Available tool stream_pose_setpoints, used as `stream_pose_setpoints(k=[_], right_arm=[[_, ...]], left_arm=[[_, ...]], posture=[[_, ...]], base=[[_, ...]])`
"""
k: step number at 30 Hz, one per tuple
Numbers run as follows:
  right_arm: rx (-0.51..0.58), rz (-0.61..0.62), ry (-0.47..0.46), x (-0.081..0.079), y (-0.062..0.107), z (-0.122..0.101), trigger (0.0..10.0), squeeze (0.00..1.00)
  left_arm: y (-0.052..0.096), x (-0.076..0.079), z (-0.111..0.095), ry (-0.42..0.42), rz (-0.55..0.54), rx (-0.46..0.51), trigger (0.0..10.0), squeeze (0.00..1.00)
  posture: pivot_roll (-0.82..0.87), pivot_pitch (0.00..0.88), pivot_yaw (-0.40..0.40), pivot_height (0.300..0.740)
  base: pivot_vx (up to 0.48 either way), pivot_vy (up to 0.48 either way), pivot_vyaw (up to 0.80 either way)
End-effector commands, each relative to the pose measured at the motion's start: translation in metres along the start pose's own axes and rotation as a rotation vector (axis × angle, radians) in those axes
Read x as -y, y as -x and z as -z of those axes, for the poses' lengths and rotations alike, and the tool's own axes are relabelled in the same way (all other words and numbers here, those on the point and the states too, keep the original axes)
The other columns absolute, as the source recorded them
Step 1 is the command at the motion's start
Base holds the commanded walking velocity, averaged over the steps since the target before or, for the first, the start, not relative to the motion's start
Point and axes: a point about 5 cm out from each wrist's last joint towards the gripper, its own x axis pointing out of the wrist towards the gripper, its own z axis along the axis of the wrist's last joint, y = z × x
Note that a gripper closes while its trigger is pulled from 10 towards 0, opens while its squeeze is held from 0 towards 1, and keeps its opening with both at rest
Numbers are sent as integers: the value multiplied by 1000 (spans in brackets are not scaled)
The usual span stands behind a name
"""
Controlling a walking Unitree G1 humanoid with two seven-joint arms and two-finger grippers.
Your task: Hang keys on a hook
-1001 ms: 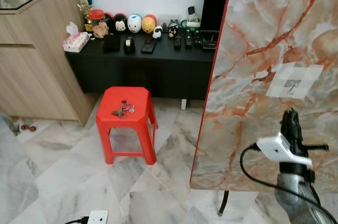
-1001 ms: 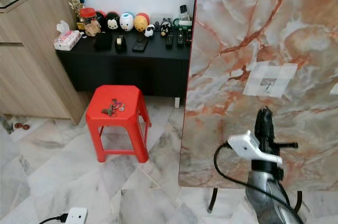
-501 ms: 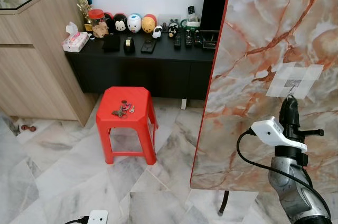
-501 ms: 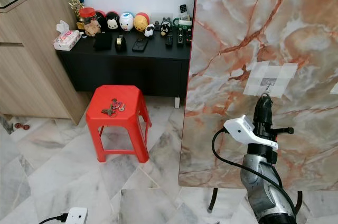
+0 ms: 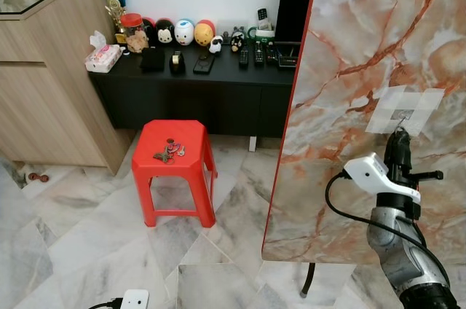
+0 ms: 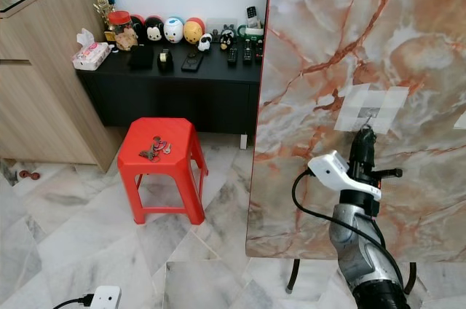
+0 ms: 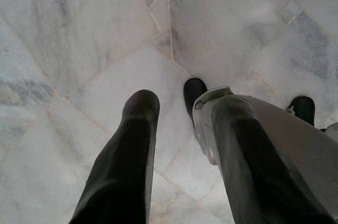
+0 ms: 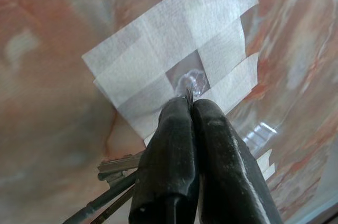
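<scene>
Change: we see the right gripper has climbed the marble board — its tip now at the taped hook.
Grip: fingers pressed together on the keys, which hang beneath.
Meaning: we judge hooking is imminent.
Left gripper: idle, fingers apart.

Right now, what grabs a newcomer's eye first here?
The big marble board standing upright on the right, with a taped hook on its face. The right gripper is raised to the hook, fingers shut on keys that hang below them. Further left, a red stool on the marble floor carries another small bunch of keys.
</scene>
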Motion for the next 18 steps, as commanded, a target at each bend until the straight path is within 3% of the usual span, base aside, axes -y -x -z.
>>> stream_pose_setpoints(k=[1, 18], right_arm=[[-9, 18, 2, 2, -5, 0, 10000, 0], [-44, 47, 0, 7, -14, 2, 10000, 0]], left_arm=[[1, -3, 1, -4, -7, 0, 10000, 0], [1, -2, 2, -8, -7, -3, 10000, 0]], posture=[[-142, 0, -7, 740], [-140, 0, -13, 740]], base=[[0, 0, 0], [0, 0, 0]])
